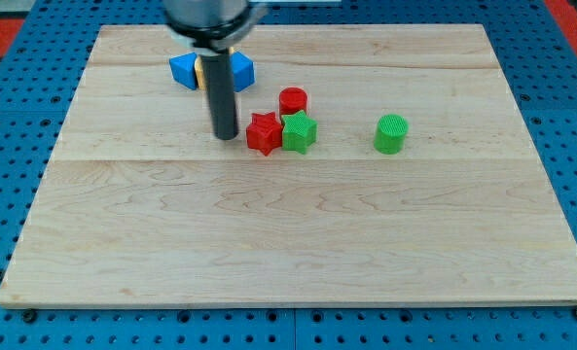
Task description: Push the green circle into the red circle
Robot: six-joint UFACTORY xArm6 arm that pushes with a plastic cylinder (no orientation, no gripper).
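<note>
The green circle [391,133] stands right of the board's middle, apart from the other blocks. The red circle [293,100] stands to its left and a little higher in the view. A red star [264,132] and a green star [299,131] touch each other just below the red circle. My tip [227,135] rests on the board just left of the red star, far to the left of the green circle.
Two blue blocks [184,70] [241,69] and a yellow block [199,71] sit near the view's top, partly hidden behind the rod. The wooden board [288,243] lies on a blue pegboard table.
</note>
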